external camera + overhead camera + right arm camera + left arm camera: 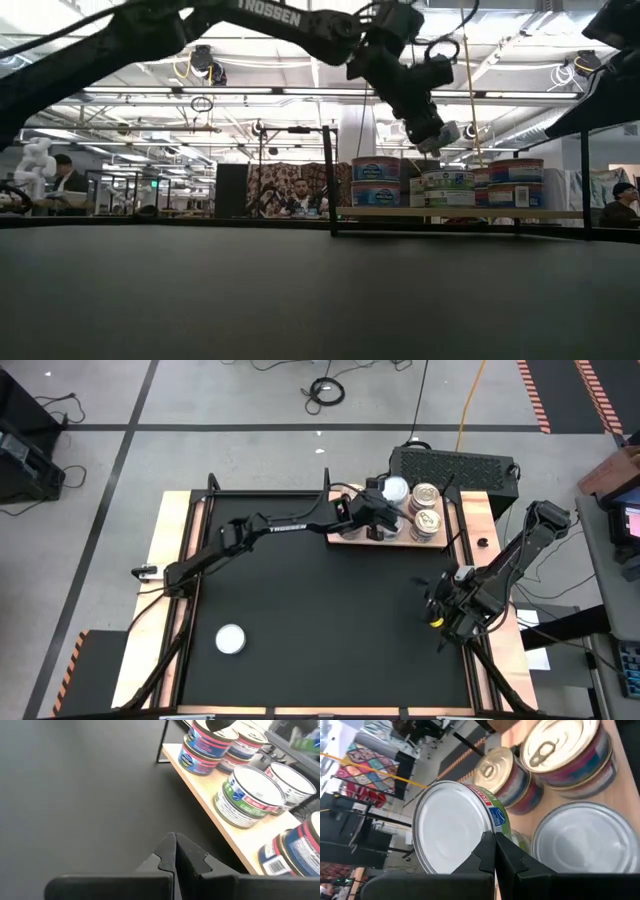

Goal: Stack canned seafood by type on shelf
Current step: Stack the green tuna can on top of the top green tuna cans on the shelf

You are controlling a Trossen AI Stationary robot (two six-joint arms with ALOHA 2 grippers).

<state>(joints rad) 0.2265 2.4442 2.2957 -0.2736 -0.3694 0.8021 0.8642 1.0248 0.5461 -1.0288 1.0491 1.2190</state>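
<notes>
Jaws of the left gripper [495,851] are closed on the rim of a tin, holding it in the air; in the left wrist view they sit at bottom centre, directly in front of this plain-lidded tin [451,829] with a green label band. In the high view the left gripper [383,510] hangs over the shelf [345,538] in the upper centre of the frame. Jaws of the right gripper [175,851] are closed and empty, poised over bare black surface [75,795]; in the high view the right gripper [441,610] sits at centre right, well apart from the shelf.

The shelf is a light wooden board at the far edge of the surface [320,620]. It carries the canned seafood in stacks: pull-tab tins [426,510] toward the right end, a plain-lidded tin [396,488] beside them, the rest partly hidden by the left arm. In the low view the stacks [445,188] stand two tins high at centre right, with the left gripper [438,135] just above them.

One single plain-lidded tin [231,639] lies alone on the surface at lower left of the high view, well apart from the shelf and both grippers.

People [297,196] are seated in the room beyond the surface in the low view.
</notes>
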